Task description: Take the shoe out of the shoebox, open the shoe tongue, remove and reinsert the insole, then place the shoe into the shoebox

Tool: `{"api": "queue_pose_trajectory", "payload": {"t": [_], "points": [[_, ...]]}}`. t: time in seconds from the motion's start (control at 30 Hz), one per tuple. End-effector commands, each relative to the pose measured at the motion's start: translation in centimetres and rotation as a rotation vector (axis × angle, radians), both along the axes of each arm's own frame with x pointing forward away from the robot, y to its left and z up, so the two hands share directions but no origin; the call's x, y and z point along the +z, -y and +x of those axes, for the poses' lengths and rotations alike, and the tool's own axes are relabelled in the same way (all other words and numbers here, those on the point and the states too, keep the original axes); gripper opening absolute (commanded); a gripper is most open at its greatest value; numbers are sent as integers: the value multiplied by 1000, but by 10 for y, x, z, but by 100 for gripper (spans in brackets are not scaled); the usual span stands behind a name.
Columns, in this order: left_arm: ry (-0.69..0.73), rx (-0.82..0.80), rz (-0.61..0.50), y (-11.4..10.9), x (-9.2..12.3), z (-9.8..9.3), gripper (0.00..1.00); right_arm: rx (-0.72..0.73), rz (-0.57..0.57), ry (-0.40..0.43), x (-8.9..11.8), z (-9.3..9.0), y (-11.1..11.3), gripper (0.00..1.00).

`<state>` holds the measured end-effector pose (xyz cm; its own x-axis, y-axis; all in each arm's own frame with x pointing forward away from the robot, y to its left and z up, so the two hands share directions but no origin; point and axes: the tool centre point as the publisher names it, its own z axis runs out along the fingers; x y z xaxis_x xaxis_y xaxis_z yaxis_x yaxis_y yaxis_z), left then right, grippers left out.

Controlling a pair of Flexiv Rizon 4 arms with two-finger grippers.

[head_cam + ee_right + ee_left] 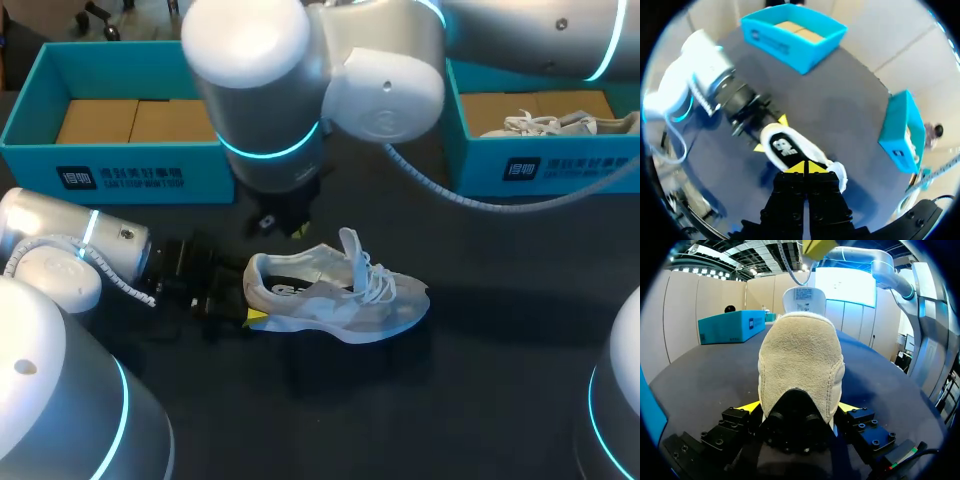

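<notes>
Sitting in the right shoebox (545,166) is a second shoe (548,123).

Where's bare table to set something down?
Bare table lies beyond the toe of the shoe, in front of the right shoebox, and along the shoe's near side. Crowded: its heel, clamped by the left gripper, and behind it, under the right arm.

Left arm (80,245) is lying low at the frame's left, its tool (248,295) clamping the shoe (340,295) heel from both sides. Right arm (330,70) is spanning from upper right past the middle, its tool (290,225) hanging with fingers pressed together.
</notes>
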<state>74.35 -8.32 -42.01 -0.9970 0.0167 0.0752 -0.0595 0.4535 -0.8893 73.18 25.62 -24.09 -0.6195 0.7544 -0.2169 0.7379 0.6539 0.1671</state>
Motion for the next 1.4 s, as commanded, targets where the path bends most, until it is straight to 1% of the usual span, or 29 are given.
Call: {"api": "queue_pose_trajectory", "payload": {"t": [0.03, 0.3, 0.43, 0.57, 0.73, 0.9, 1.17, 1.4], "points": [[-1, -1, 2, -1, 0, 0, 0, 103, -8, -44, -10, -3, -13, 0], [-1, -1, 2, -1, 0, 0, 0, 185, 15, -87, -22, -16, -18, 0], [-1, -1, 2, -1, 0, 0, 0, 302, 70, -99, -26, -23, -22, 0], [-1, -1, 2, -1, 0, 0, 0, 367, 66, -119, -32, -26, -21, 0], [-1, -1, 2, -1, 0, 0, 0, 437, 30, -146, -40, -23, -17, 0], [-1, -1, 2, -1, 0, 0, 0, 476, -20, -151, -48, -18, -7, 0], [-1, -1, 2, -1, 0, 0, 0, 510, -24, -152, -65, -4, 11, 0], [-1, -1, 2, -1, 0, 0, 0, 510, -24, -152, -65, -4, 11, 0]]}}
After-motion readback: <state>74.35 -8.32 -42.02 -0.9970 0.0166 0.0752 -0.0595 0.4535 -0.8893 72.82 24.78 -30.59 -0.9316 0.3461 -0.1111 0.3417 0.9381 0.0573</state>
